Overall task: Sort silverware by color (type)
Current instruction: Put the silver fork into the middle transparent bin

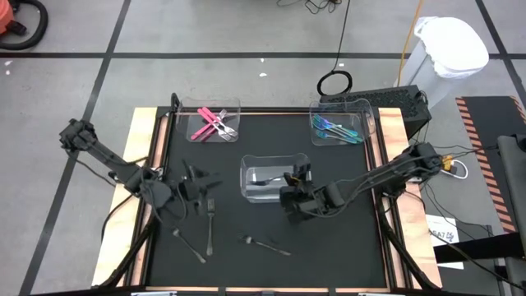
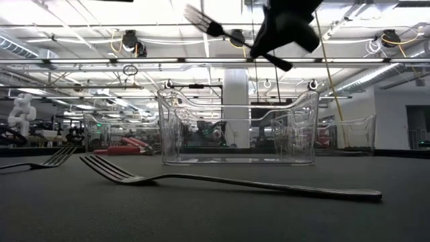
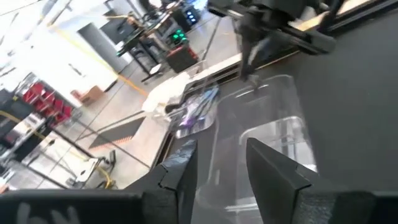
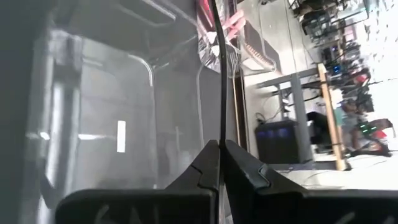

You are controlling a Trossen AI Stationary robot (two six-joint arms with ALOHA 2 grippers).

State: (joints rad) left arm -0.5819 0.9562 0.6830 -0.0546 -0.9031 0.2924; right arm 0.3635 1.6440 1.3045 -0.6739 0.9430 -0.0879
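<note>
My right end effector (image 4: pixel 221 163) clamped on a grey fork (image 4: pixel 219 74) above the centre bin (image 1: pixel 269 177), my left end effector (image 3: pixel 217 165) partly parted near tabletop (image 1: pixel 345 247) forks (image 1: pixel 210 224), pink (image 1: pixel 214 125) and blue-teal silverware (image 1: pixel 335 129) in far bins

pink cutlery (image 1: pixel 213 124) far-left bin | blue cutlery (image 1: pixel 335 129) far-right | grey forks (image 1: pixel 209 226) on mat
</note>
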